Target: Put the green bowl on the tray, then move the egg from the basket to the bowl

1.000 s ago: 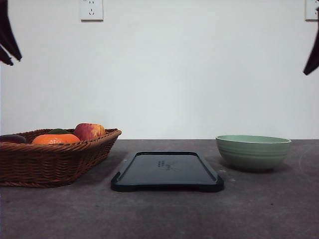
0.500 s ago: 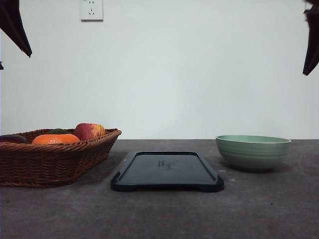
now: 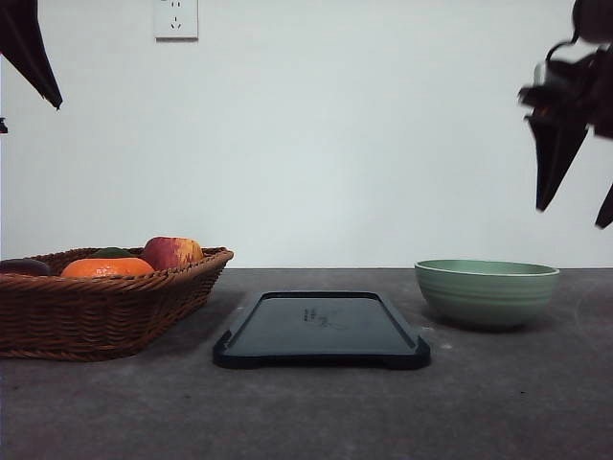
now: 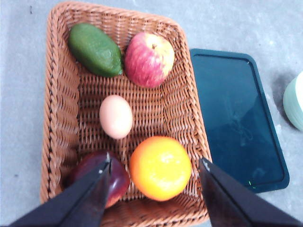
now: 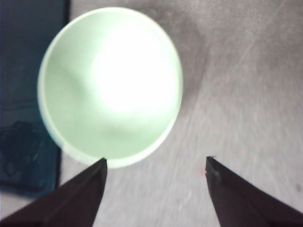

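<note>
The green bowl (image 3: 487, 291) stands empty on the table, right of the dark tray (image 3: 322, 329), which is bare. My right gripper (image 3: 573, 218) hangs open just above the bowl's right side. In the right wrist view the bowl (image 5: 111, 85) lies just beyond the open right gripper (image 5: 156, 161), with the tray (image 5: 23, 118) beside it. The wicker basket (image 3: 105, 307) sits at the left. Inside the basket (image 4: 57, 118) the egg (image 4: 116, 116) lies in the middle. My left gripper (image 4: 156, 161) hovers open above the basket, nothing between its fingers.
Around the egg in the basket are a green avocado (image 4: 94, 50), a red apple (image 4: 149, 59), an orange (image 4: 161, 168) and a dark red fruit (image 4: 102, 177). Bare grey table (image 3: 316, 412) lies in front of the tray. A white wall (image 3: 383, 144) stands behind.
My right gripper has come down and leftward into the front view, toward the bowl. The left arm has held still. Bowl, tray and basket are unmoved.
</note>
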